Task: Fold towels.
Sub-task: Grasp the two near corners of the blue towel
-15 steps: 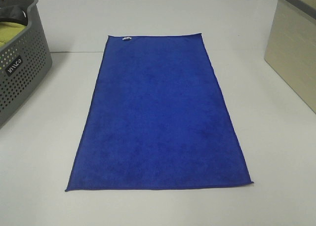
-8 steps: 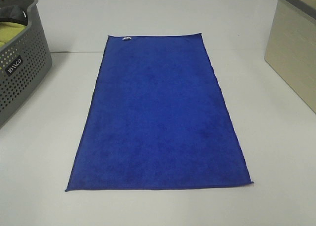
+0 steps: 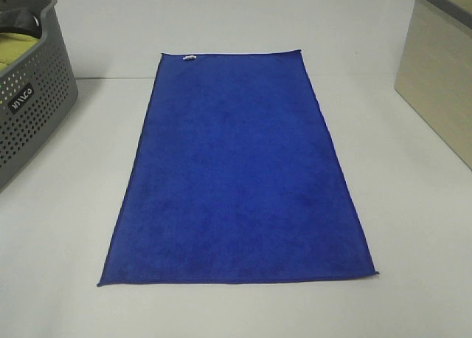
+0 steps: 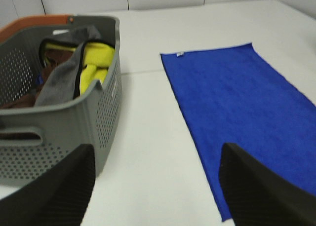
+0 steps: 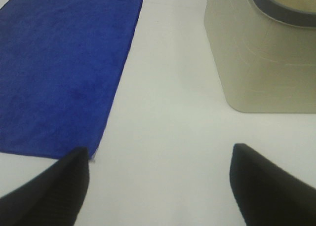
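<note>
Towel flat btwn grey basket & beige bin.

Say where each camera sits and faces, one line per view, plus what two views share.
Exterior high: mounted high, looking down along the blue towel on the table; no arm shows.
Left wrist: on left arm, facing grey basket and towel; open left gripper shows.
Right wrist: on right arm, facing beige bin and towel; open right gripper shows.
Shared: both wrist views see the towel.
</note>
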